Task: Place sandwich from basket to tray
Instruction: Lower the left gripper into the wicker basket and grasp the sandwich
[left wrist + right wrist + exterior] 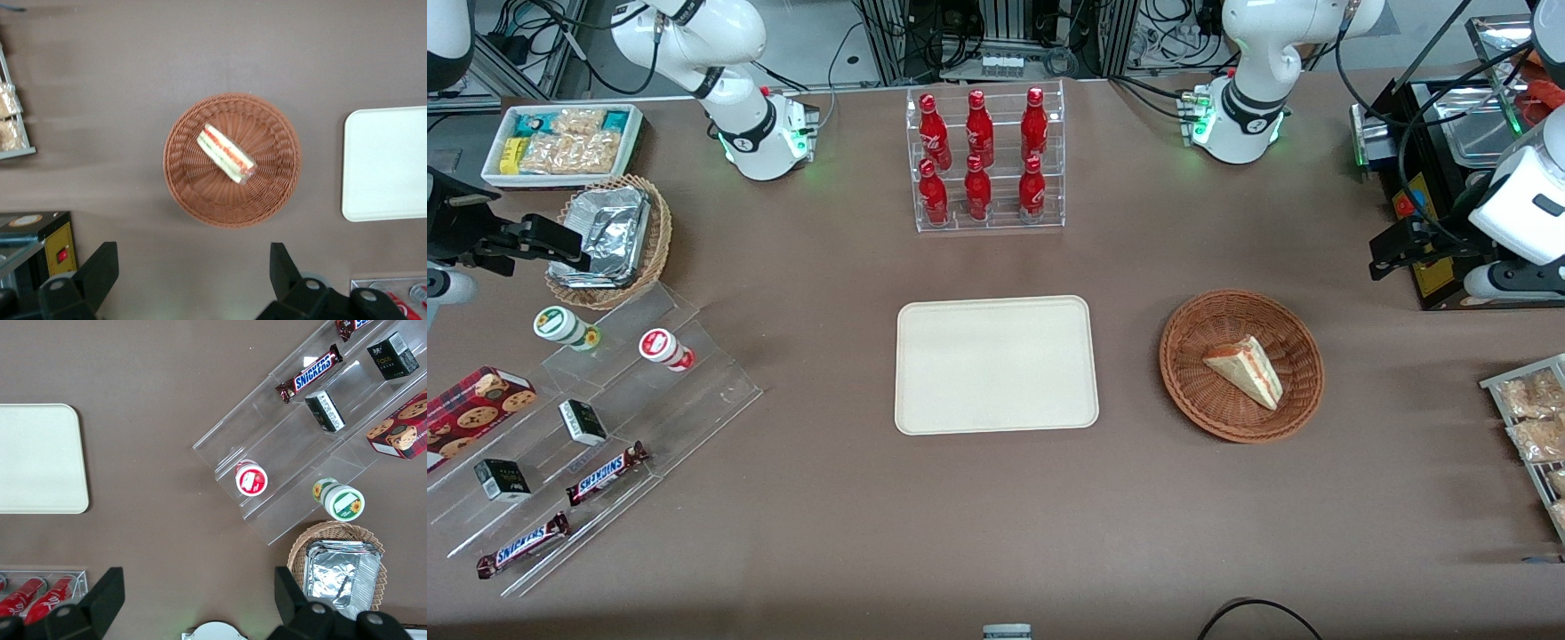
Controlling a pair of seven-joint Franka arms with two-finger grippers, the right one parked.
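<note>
Nearest the front camera: two Snickers bars (560, 507) on a clear acrylic stepped display (596, 427), toward the parked arm's end of the brown table (996, 533). Same display holds small dark boxes, a red cookie box (476, 404) and two round cups. Flat cream-beige rectangular tray (996, 364) lies mid-table, nothing on it. Beside it, toward the working arm's end, sits the round reddish-brown woven wicker basket (1241, 364). Triangular white-bread sandwich (1245, 369) with red-orange and green filling lies inside the basket, on its side. Farther from the camera than the tray: clear acrylic rack of six red bottles (983, 160). Tan wicker basket with foil containers (609, 240) and a white tray of packaged snacks (560, 142) sit toward the parked arm's end. Left arm's black gripper (1405, 249) hangs above the table near the working arm's end, apart from the basket.

Left wrist view: gripper (193, 280) looks straight down, its two black fingers (93, 270) spread wide, nothing between them. Basket (193, 200) with sandwich (227, 153) lies below, well clear of the fingertips. Tray (387, 163) is partly in frame beside the basket, not touching it.

Right wrist view: tray (40, 460) corner, acrylic display (300, 453) with a Snickers bar (313, 373), foil basket (337, 570).
</note>
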